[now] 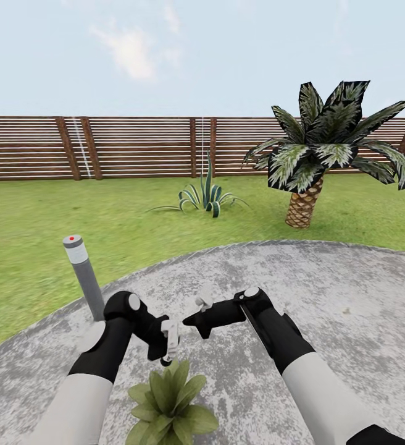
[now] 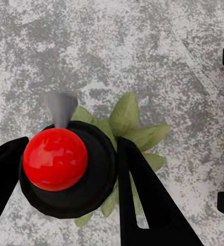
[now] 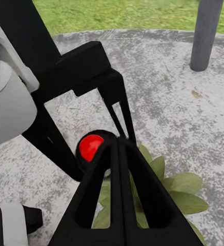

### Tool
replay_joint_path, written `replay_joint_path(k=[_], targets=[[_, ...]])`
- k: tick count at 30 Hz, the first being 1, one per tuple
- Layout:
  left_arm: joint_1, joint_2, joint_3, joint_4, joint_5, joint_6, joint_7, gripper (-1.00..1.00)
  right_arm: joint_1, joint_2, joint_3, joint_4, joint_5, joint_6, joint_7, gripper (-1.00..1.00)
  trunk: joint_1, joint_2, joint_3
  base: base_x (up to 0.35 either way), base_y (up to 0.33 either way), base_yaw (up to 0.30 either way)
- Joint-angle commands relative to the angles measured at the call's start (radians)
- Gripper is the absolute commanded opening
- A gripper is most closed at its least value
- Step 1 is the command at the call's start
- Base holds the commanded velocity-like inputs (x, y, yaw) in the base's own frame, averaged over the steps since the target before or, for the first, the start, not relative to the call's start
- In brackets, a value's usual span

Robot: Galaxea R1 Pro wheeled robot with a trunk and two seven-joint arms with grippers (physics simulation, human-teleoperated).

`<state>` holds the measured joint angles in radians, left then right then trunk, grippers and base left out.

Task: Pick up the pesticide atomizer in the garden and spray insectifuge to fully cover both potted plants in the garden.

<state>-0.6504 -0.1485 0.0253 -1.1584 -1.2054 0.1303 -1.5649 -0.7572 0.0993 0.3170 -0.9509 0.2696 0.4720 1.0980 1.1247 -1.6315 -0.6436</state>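
Potted plant (image 1: 170,405) sits nearest, low on the grey patio (image 1: 350,309) right under both arms; broad green leaves, pot hidden beneath them

Left tool (image 1: 170,340) is pinching the pesticide atomizer (image 2: 65,171) directly above that plant; left wrist view looks straight down on its dark head with a red button on top and a grey nozzle (image 2: 60,107), a finger (image 2: 147,205) on either side

Right tool (image 3: 119,154) has fingers pressed together, nothing held, tips at the atomizer's red top

Judgement: spraying step, first plant. Atomizer already picked up and positioned. Next move calls for the right fingertips to press the button down while the left holds steady over the leaves, then on to the second plant, not spotted here

Bollard lamp (image 1: 85,275) at the patio edge, palm (image 1: 320,154) and fence (image 1: 134,148) beyond on the lawn

No readable label or writing; bottle body hidden from above
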Motion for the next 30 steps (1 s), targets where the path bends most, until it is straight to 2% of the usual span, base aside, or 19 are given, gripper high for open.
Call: replay_joint_path(k=[1,30], targets=[[-0.006,-0.001,0.002,-0.001,-0.005,0.014,-0.006,-1.0,-0.001,0.0,-0.001,-0.002,0.005,0.008,0.005,-1.0,0.0,-0.001,-0.001,0.0,0.0,0.0],[-0.044,-0.02,0.002,-0.003,0.004,0.02,-0.006,-1.0,-0.001,0.0,0.0,-0.002,0.005,0.008,0.005,-1.0,0.0,-0.001,-0.001,0.0,0.0,0.0]])
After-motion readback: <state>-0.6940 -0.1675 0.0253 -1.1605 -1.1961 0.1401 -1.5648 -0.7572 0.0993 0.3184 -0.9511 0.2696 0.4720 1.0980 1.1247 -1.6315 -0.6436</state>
